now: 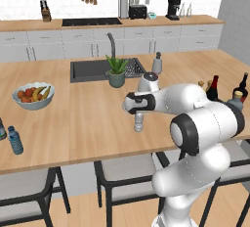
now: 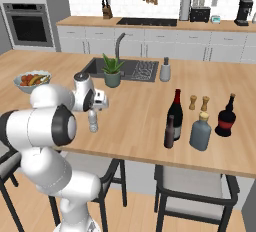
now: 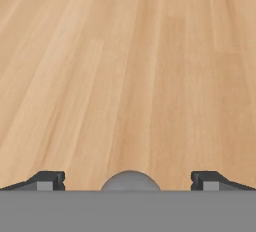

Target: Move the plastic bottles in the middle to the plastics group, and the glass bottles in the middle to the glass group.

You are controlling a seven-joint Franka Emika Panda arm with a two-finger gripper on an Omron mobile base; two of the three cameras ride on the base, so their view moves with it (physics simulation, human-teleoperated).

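While the gripper [image 3: 128, 180] hangs spread above the clear bottle [image 1: 139, 122], bare counter [image 1: 88, 118] surrounds it

My gripper [image 2: 93, 110] hangs open over the clear water bottle [image 2: 93, 122]; the wine bottle [image 2: 174, 114] and brown bottle [image 2: 169, 132] stand together, well apart.

White tiled wall [image 1: 97, 6], grey cabinets [image 1: 73, 42], wooden island counter [image 1: 88, 118], dark stools [image 1: 122, 172], perhaps timber floor [image 1: 83, 216].

Glossy white arm [image 1: 195, 123], dark joints
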